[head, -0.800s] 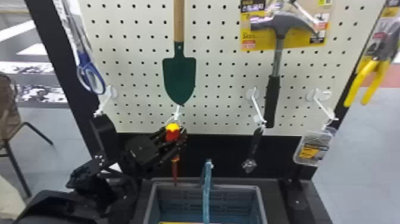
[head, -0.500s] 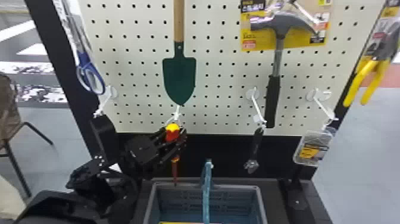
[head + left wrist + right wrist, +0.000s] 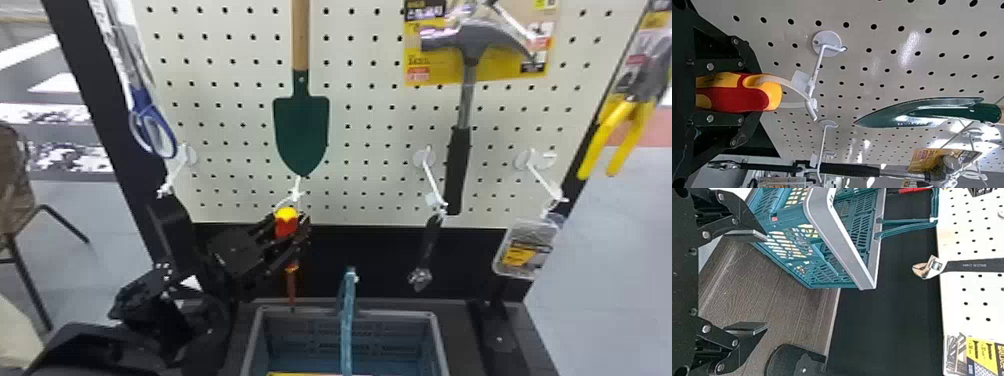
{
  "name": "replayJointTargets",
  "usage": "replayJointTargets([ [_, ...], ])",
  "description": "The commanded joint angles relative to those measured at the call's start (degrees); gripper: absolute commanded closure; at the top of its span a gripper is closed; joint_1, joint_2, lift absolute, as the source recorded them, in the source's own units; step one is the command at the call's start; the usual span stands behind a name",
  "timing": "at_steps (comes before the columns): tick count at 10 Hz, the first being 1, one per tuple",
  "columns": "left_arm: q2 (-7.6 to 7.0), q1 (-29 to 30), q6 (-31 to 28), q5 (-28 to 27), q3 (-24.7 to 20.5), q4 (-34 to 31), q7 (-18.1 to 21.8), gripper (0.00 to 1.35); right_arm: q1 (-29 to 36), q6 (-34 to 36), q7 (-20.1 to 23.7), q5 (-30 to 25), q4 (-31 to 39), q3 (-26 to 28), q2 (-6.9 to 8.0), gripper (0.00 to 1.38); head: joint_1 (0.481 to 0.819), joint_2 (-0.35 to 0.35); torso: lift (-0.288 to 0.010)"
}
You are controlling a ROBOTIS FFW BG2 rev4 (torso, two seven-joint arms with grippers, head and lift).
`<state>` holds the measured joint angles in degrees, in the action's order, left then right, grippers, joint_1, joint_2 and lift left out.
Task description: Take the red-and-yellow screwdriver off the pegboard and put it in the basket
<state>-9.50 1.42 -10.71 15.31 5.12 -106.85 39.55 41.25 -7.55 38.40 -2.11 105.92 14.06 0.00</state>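
My left gripper (image 3: 292,235) is shut on the handle of the upright red-and-yellow screwdriver (image 3: 286,226). The blade points down over the back rim of the basket (image 3: 310,335). In the left wrist view the handle of the screwdriver (image 3: 746,93) lies between both fingers of the left gripper (image 3: 752,92), and its loop still rings the white hook (image 3: 817,68). My right gripper (image 3: 756,282) stands open with nothing between its fingers, beside the basket (image 3: 844,250).
A green trowel (image 3: 301,131) hangs right above the screwdriver. To the right on the pegboard (image 3: 370,195) are a hammer (image 3: 457,165), an adjustable wrench (image 3: 427,247) and a small pack (image 3: 525,250). Blue-handled scissors (image 3: 152,127) hang left. The basket's handle (image 3: 348,320) stands upright.
The hanging wrench has swayed slightly. My left gripper keeps its place around the screwdriver handle.
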Motion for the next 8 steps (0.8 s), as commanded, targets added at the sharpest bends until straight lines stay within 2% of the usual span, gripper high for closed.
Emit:
replayJointTargets([
  [1,0.01,-0.03,-0.19,-0.01,-0.02,-0.81,-0.09,1.20,0.00,0.16,0.00,0.00,-0.10,0.01,0.05,0.47,0.549,0.000,-0.100],
  [8,0.18,1.07,-1.86,-0.37,-0.81,-4.18,-1.23,1.20,0.00,0.34,0.00,-0.09,-0.52,0.01,0.05,0.47,0.549,0.000,-0.100],
])
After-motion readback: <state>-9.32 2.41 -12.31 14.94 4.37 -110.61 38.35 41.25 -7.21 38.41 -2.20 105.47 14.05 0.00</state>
